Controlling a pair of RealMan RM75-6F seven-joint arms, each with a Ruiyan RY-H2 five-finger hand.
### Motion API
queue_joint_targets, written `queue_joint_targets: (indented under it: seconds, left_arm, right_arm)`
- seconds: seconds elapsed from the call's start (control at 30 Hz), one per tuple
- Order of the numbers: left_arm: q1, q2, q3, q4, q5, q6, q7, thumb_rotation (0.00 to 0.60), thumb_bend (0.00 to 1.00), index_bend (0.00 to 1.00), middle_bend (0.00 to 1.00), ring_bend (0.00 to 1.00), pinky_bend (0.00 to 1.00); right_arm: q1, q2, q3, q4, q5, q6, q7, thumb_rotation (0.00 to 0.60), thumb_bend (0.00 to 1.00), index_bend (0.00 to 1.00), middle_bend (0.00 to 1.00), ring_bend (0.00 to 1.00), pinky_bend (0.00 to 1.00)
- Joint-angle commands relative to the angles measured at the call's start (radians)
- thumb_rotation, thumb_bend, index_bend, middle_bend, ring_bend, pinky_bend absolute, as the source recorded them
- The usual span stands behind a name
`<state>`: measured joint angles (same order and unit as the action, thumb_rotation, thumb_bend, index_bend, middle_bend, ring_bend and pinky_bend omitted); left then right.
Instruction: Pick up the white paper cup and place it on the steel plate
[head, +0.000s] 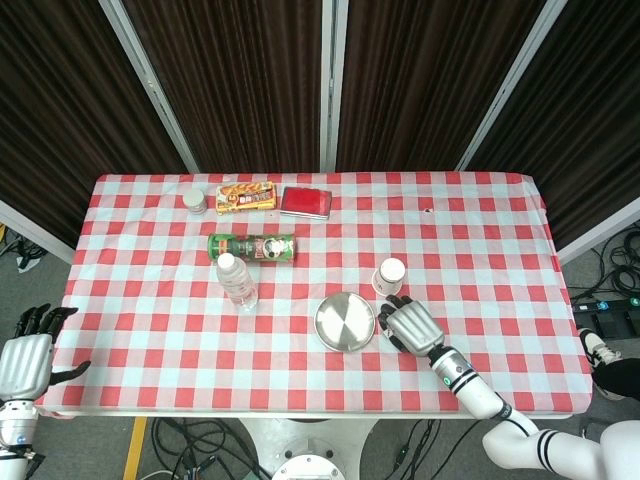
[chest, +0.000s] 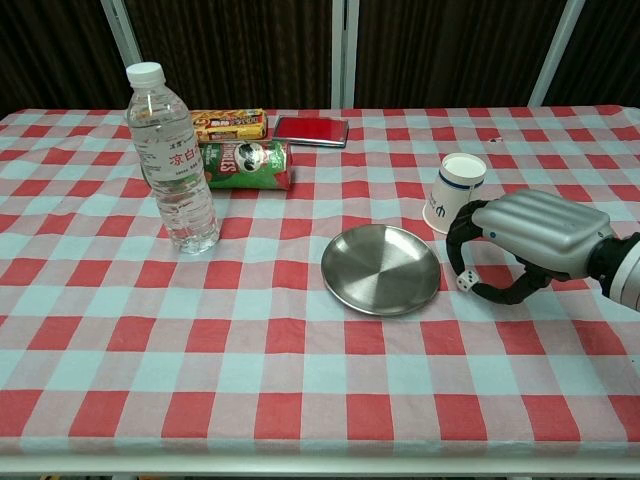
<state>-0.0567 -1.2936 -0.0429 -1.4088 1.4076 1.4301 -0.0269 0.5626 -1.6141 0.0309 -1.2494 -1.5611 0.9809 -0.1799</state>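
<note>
The white paper cup (head: 390, 275) (chest: 460, 193) stands upside down on the checked cloth, just right of and behind the steel plate (head: 344, 321) (chest: 381, 268). My right hand (head: 410, 325) (chest: 525, 235) hovers low over the table in front of the cup and right of the plate, fingers curved and closing. Its fingertips (chest: 458, 235) reach close to the cup's base without touching it. A small white die (chest: 466, 281) is pinched between its fingertip and thumb. My left hand (head: 25, 360) hangs open off the table's front left corner.
A water bottle (head: 237, 280) (chest: 172, 160) stands left of the plate. Behind it lies a green chip can (head: 252, 246) (chest: 245, 163). A snack box (head: 246, 197), a red case (head: 305, 201) and a small jar (head: 194, 201) sit along the far edge.
</note>
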Motion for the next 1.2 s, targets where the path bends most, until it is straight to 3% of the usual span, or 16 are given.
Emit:
queue_joint_targets:
  seconds: [0.03, 0.17, 0.37, 0.53, 0.7, 0.9, 1.07, 1.2]
  left_arm:
    - [0.000, 0.001, 0.001, 0.000, 0.001, 0.000, -0.002, 0.600, 0.07, 0.20, 0.19, 0.10, 0.08]
    - [0.003, 0.003, 0.001, -0.005, 0.002, 0.005, 0.001, 0.600, 0.07, 0.20, 0.19, 0.10, 0.08]
    - [0.010, 0.013, 0.003, -0.016, 0.000, 0.012, 0.007, 0.600, 0.07, 0.20, 0.19, 0.10, 0.08]
    - [0.013, 0.016, 0.003, -0.018, -0.003, 0.011, 0.006, 0.600, 0.07, 0.20, 0.19, 0.10, 0.08]
    - [0.014, 0.016, 0.001, -0.014, -0.003, 0.013, 0.002, 0.600, 0.07, 0.20, 0.19, 0.10, 0.08]
    - [0.010, 0.019, 0.000, -0.021, 0.012, 0.021, 0.007, 0.600, 0.07, 0.20, 0.19, 0.10, 0.08]
    - [0.013, 0.021, 0.005, -0.030, 0.015, 0.024, 0.013, 0.600, 0.07, 0.20, 0.19, 0.10, 0.08]
    - [0.012, 0.028, 0.008, -0.044, 0.017, 0.020, 0.021, 0.600, 0.07, 0.20, 0.19, 0.10, 0.08]
  right_arm:
    - [0.017, 0.021, 0.016, -0.053, -0.021, 0.028, 0.032, 0.600, 0.33, 0.62, 0.36, 0.19, 0.32]
    - [0.065, -0.002, 0.047, -0.049, -0.004, -0.013, 0.014, 0.600, 0.33, 0.62, 0.35, 0.20, 0.31]
    - [0.137, -0.104, 0.070, 0.043, 0.038, -0.102, -0.042, 0.600, 0.33, 0.57, 0.33, 0.18, 0.27]
    - [0.152, -0.129, 0.068, 0.051, 0.060, -0.118, -0.093, 0.600, 0.33, 0.38, 0.27, 0.10, 0.16]
    - [0.127, -0.035, 0.079, -0.090, 0.040, -0.027, -0.089, 0.600, 0.33, 0.18, 0.21, 0.02, 0.08]
    - [0.064, 0.117, 0.143, -0.227, 0.073, 0.117, -0.047, 0.600, 0.33, 0.16, 0.21, 0.02, 0.08]
    - [0.038, 0.202, 0.197, -0.227, 0.253, 0.054, 0.018, 0.600, 0.20, 0.15, 0.19, 0.02, 0.08]
    - [0.046, 0.194, 0.205, -0.170, 0.363, -0.063, 0.139, 0.600, 0.13, 0.13, 0.18, 0.03, 0.09]
